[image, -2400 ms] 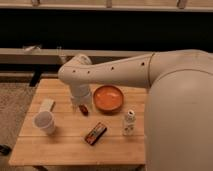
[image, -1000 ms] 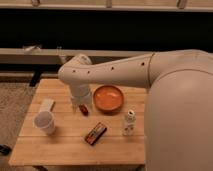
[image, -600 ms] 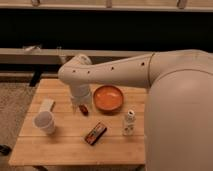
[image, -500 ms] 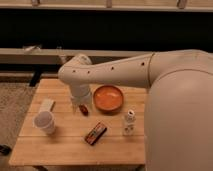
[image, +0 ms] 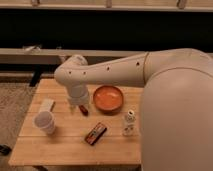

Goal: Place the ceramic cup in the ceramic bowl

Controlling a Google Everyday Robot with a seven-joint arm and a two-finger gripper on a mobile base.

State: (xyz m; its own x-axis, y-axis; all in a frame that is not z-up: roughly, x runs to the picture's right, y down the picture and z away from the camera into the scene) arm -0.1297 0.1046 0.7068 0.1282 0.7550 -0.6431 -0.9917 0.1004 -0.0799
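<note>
The ceramic cup (image: 46,104), white and tapered, sits at the left side of the wooden table (image: 70,147). The ceramic bowl (image: 108,97), wide, shallow and glossy orange, sits at the table's middle back. My gripper (image: 82,107) hangs below the white arm, well above the table between the cup and the bowl, just left of the bowl's rim. It is about a hand's width right of the cup and apart from it. A small red thing (image: 84,110) shows right at the gripper's tip.
A small off-white box stands behind the ceramic cup. A dark snack bar (image: 95,133) lies at front middle. A small white bottle (image: 129,123) stands right of it. My arm's bulk fills the right side.
</note>
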